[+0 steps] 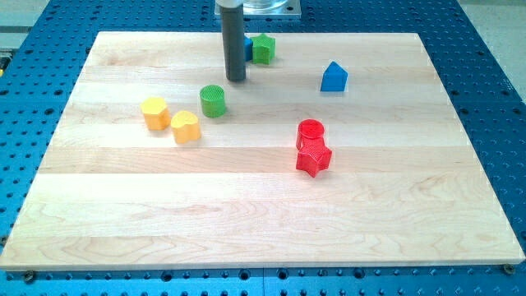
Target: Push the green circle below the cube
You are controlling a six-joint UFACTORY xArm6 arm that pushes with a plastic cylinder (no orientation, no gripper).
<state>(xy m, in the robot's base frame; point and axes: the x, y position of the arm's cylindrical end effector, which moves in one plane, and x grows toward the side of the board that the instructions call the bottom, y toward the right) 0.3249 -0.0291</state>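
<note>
Green circle (213,100), the cylinder to be moved, sits upper left of centre on the wooden board (263,230), just down and to the view's left of the rod's tip (237,80), which stands close by but apart from it. The rod has no jaws to spread or close; it is a plain dark shaft touching nothing. Behind the rod, toward the view's top, lies a green star-like block (264,48) with a blue block (248,49) half hidden against it. A blue house-shaped block (333,76) lies to the view's right, two yellow blocks (170,120) to the left, and a red cylinder (311,130) touching a red star-like block (313,156) right of centre. Which block counts as the cube is uncertain, so the goal spot could be misjudged. A push from the tip's present side would likely drive the circle toward the yellow pair and scatter them, and an off-centre contact could let it slip sideways.
</note>
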